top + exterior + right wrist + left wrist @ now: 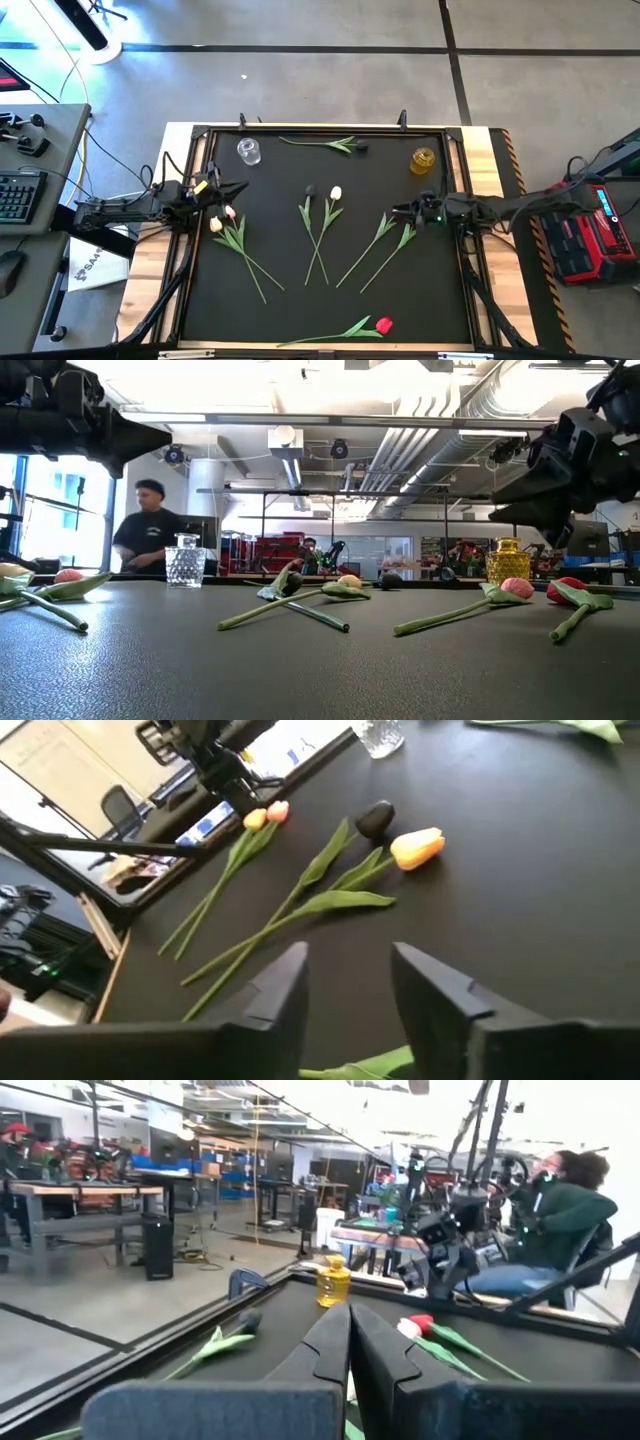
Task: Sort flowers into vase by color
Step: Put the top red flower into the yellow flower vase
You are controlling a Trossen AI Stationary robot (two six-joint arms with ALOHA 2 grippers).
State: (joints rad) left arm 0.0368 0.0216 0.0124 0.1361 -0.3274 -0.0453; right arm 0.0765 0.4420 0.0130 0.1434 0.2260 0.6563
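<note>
Here, eight artificial tulips with thin green stems lie scattered on the black table — none in the clear glass vase or amber vase — while the left gripper hangs shut at the left edge and the right gripper at the right, fingers parted, empty.

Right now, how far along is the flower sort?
Nothing is done: the clear vase and the yellow vase both look empty. Nothing is in hand: the left pincer is shut on nothing, the right pincer open above the mat. Left: all the tulips lying flat.
</note>
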